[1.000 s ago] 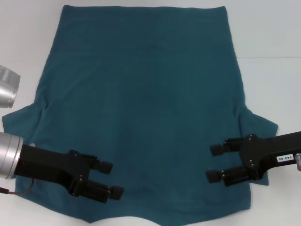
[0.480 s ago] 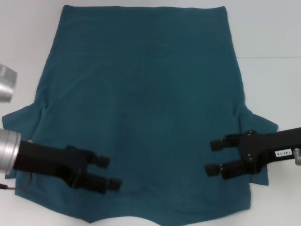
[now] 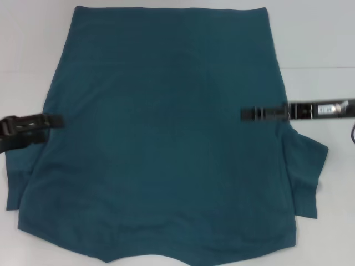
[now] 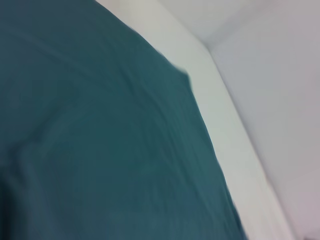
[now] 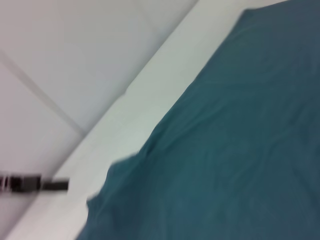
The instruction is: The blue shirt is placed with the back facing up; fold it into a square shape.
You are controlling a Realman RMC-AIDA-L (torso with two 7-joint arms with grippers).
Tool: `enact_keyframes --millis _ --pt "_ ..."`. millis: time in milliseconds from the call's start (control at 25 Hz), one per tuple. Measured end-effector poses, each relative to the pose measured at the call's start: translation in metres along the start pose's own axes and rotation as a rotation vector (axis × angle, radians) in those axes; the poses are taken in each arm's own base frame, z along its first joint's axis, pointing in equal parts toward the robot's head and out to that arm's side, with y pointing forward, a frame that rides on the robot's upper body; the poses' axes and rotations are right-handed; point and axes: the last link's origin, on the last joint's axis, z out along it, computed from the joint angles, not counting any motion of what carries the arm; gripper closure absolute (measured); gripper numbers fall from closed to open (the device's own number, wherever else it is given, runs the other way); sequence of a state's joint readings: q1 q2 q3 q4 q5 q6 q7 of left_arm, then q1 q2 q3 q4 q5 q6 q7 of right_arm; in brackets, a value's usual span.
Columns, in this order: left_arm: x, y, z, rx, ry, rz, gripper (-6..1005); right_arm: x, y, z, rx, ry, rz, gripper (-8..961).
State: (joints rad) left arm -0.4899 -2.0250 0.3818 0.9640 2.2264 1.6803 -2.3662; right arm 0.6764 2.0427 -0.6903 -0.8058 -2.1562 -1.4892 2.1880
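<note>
The blue shirt (image 3: 166, 127) lies spread flat on the white table, plain side up. Its hem is at the far end, its collar notch at the near edge, and a short sleeve sticks out on each side. My left gripper (image 3: 54, 121) hovers at the shirt's left edge, just above the left sleeve, and is seen blurred. My right gripper (image 3: 247, 113) reaches in over the right edge at about the same height, seen edge-on as a thin dark bar. Both wrist views show the shirt (image 4: 100, 150) (image 5: 225, 160) and table.
The white table (image 3: 321, 44) surrounds the shirt, with a faint seam line running out to the right. In the right wrist view the other arm's gripper (image 5: 35, 183) shows far off as a small dark bar over the table.
Both arms have moved from near the collar end toward the shirt's middle, and both wrists have turned edge-on. The left arm has pulled back to the shirt's left edge.
</note>
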Motion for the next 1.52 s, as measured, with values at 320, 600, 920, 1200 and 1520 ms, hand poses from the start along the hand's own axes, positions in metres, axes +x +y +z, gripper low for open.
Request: enact_keyframes --millis 320,600,920,1200,1520 --pt "-0.015 -0.04 -0.018 0.082 0.133 -0.219 83 -0.041 0.005 0.008 0.002 -0.046 0.149 8" --pt "-0.024 -0.053 -0.023 0.135 0.168 -0.254 82 -0.047 0.004 0.015 -0.003 -0.04 0.175 9" --pt "-0.033 -0.074 -0.018 0.232 0.195 -0.222 82 -0.041 -0.001 0.011 0.006 -0.043 0.198 8" --pt "-0.037 -0.08 -0.014 0.278 0.201 -0.072 82 -0.038 -0.003 0.009 0.008 -0.043 0.21 8" --pt "-0.042 -0.087 -0.013 0.309 0.201 -0.082 82 -0.038 -0.005 0.007 0.009 -0.053 0.218 8"
